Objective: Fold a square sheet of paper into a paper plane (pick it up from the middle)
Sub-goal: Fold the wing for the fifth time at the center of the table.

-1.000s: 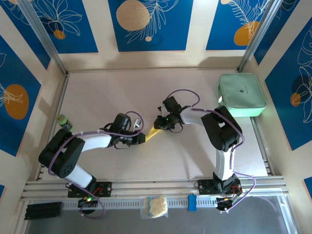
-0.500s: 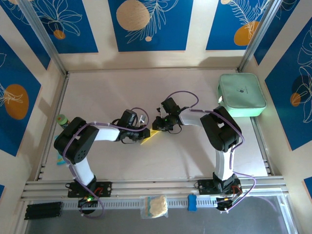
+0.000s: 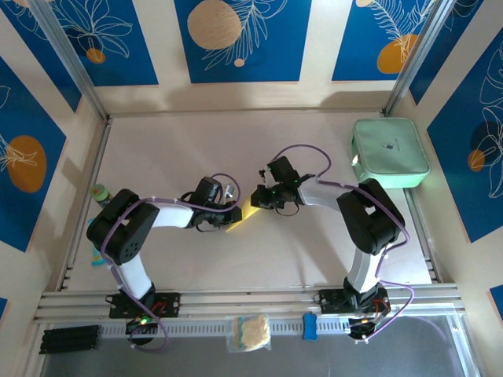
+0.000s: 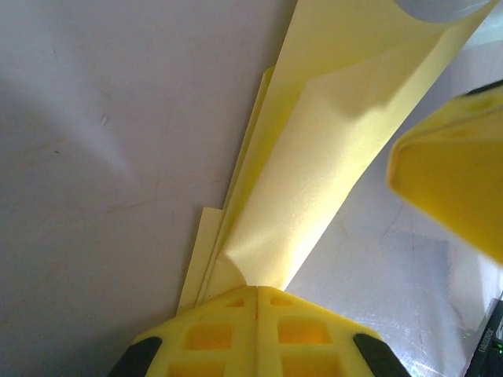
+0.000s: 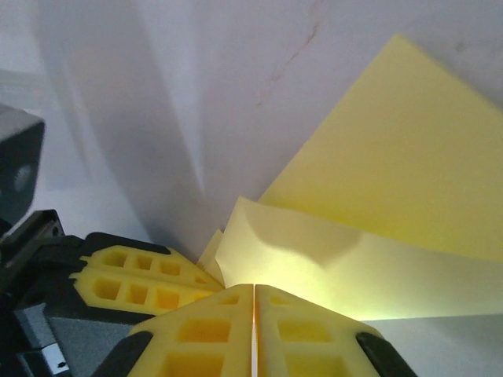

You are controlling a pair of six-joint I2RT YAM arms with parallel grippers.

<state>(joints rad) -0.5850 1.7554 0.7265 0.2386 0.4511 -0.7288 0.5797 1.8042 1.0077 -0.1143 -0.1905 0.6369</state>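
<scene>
Yellow paper (image 3: pixel 243 217), already folded into a narrow strip, is seen from the top external camera lying near the middle of the table (image 3: pixel 173 149), between the two arms. The left gripper (image 3: pixel 233 214) is set at its near-left end and the right gripper (image 3: pixel 255 198) at its far-right end. A mint-green case (image 3: pixel 391 152) is placed well apart at the far right corner, and a clear bag with a cream wad (image 3: pixel 250 332) is seen on the rail at the near edge.

From the left wrist camera, the yellow paper (image 4: pixel 314 157) is shown stretching away in layered folds, lying on the table. The left gripper (image 4: pixel 258 289) is pressed together on its near end, the pads meeting with the sheet pinched between them. A yellow pad (image 4: pixel 456 188) of the other gripper is visible at the right.

From the right wrist camera, the yellow paper (image 5: pixel 393 181) is seen fanning out to the right. The right gripper (image 5: pixel 253 287) is just above it, jaws closed. The left gripper's pads (image 5: pixel 134 271) are seen just beside it.
</scene>
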